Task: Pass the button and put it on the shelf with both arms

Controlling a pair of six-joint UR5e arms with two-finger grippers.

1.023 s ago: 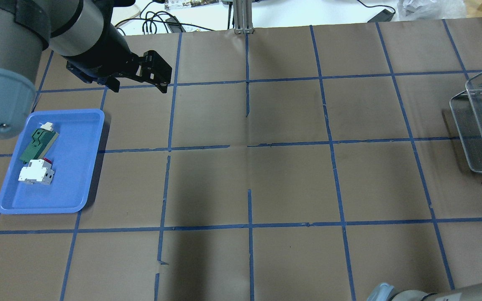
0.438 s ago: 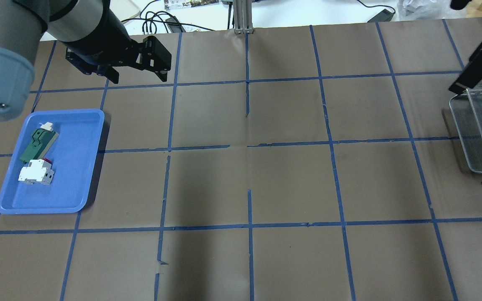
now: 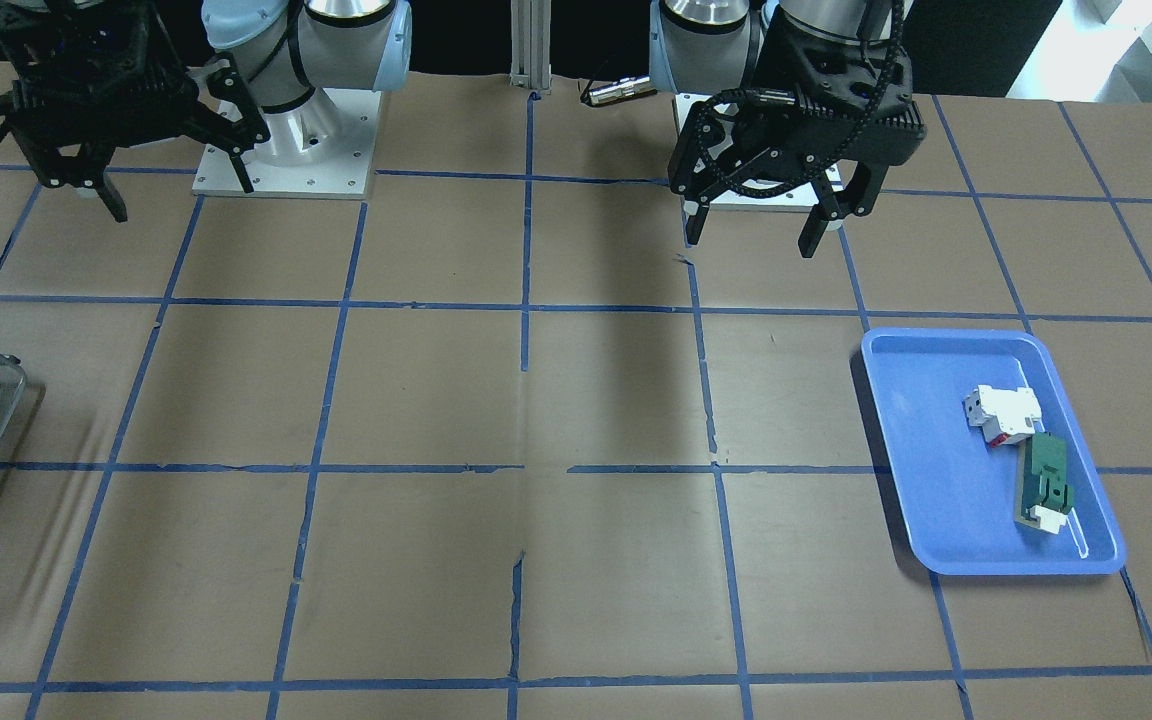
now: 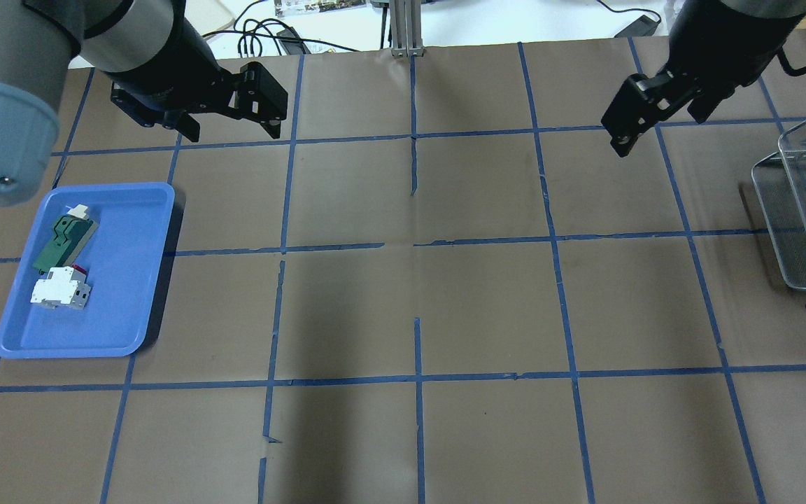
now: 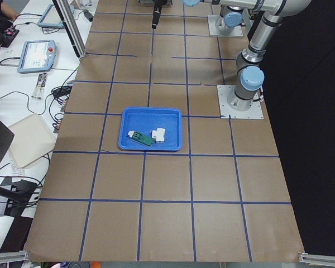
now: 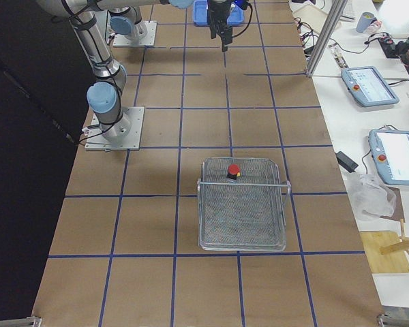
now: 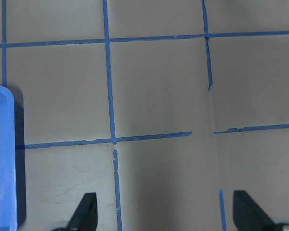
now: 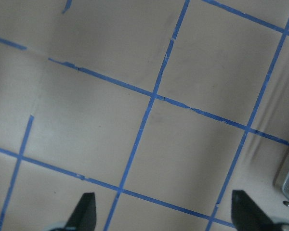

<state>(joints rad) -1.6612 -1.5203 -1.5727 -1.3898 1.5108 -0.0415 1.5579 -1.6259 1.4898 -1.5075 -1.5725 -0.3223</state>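
While both pairs of jaws stand wide apart with nothing between them, they hang over different ends of the table (image 4: 487, 308). The left gripper (image 4: 234, 133) is above bare brown paper. Its two fingertips (image 7: 85, 211) show at the bottom of its wrist view, with blue tape lines (image 7: 110, 86) on the paper beyond them and a corner of the tray at that view's left edge. The right gripper (image 3: 179, 190) is spread the same way over the taped grid, and a corner of the shelf shows at the lower right edge of its wrist view.

The blue tray (image 4: 123, 280) lies off to one side of the left gripper, not under it. In it a white block (image 4: 60, 288) and a green part (image 4: 65, 241) lie close together, end to end.

The wire shelf (image 6: 242, 225) stands at the table's right end, near the right gripper but not under it. The button (image 6: 233, 170) sits on the shelf, red cap up, close to the shelf's far edge in the right-side view. Which tier it rests on I cannot tell. It is well apart from both grippers, and neither touches it.
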